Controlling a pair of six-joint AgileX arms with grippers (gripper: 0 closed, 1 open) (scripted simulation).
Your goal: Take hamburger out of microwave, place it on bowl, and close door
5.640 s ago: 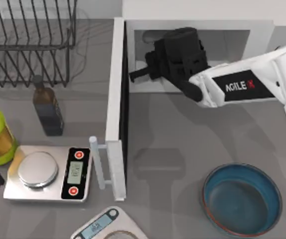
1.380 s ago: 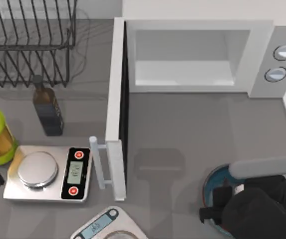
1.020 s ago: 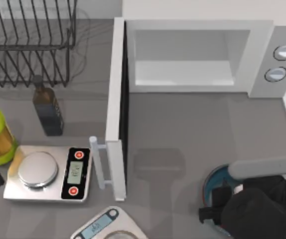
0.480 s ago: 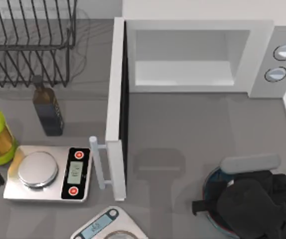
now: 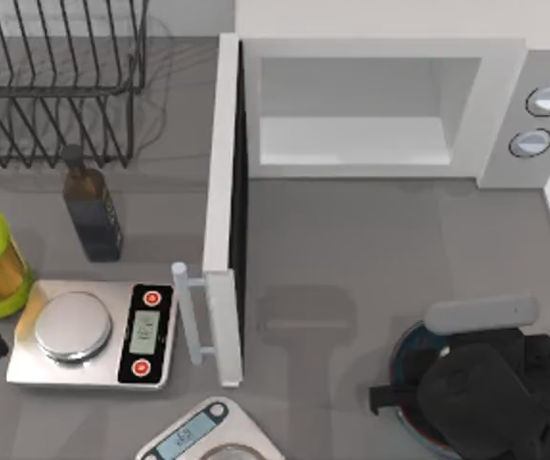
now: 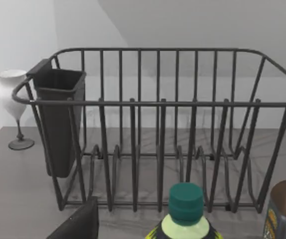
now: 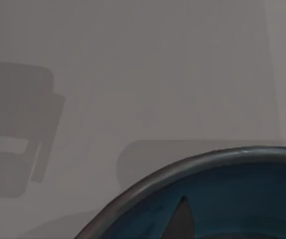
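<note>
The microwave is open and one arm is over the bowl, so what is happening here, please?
The right gripper hangs over the bowl near the table's right front, apparently setting something down; the hamburger itself cannot be seen. The microwave cavity looks bare and its door stands wide open, so closing is not yet done. The left arm sits parked at the table's left edge.

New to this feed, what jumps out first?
The big white microwave at the top view's back, its door swung wide open toward the front and its cavity bare. Next, the right arm's black end effector at the front right, hanging over the teal bowl. On the left, a wire dish rack stands behind a silver scale.
</note>
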